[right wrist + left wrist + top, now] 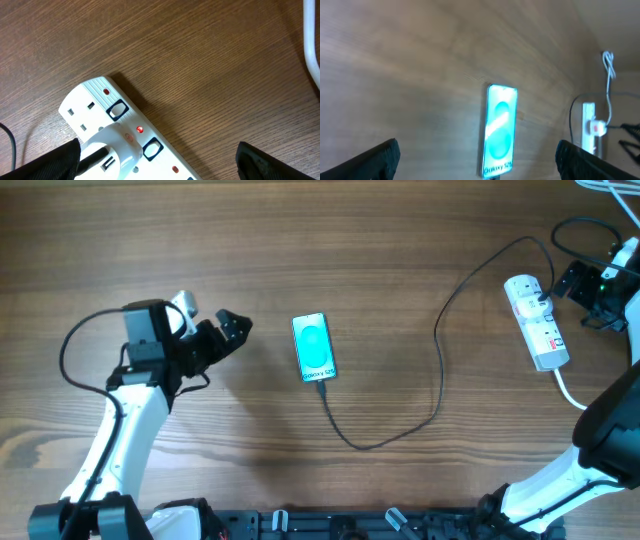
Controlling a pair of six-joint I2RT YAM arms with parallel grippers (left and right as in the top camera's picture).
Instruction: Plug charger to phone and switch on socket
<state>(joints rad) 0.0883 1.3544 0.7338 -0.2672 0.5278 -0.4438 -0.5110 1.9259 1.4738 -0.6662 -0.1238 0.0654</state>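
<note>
Wooden table [400,240], with the teal-screened phone [313,347] lying flat on it. The charger [440,370] meets the phone's lower edge, loops away to the right and ends at the socket [536,322], well right of the phone (one small red light [140,129] glows there). The left gripper [212,318] hovers just left of the phone, fingers spread wide. The right gripper [578,288] hangs by the socket, equally spread, holding nothing.

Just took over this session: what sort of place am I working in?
Probably a robot test bench: wood-grain table, left arm and right arm at its near edge, with a phone, charger cable and power strip laid out.
</note>
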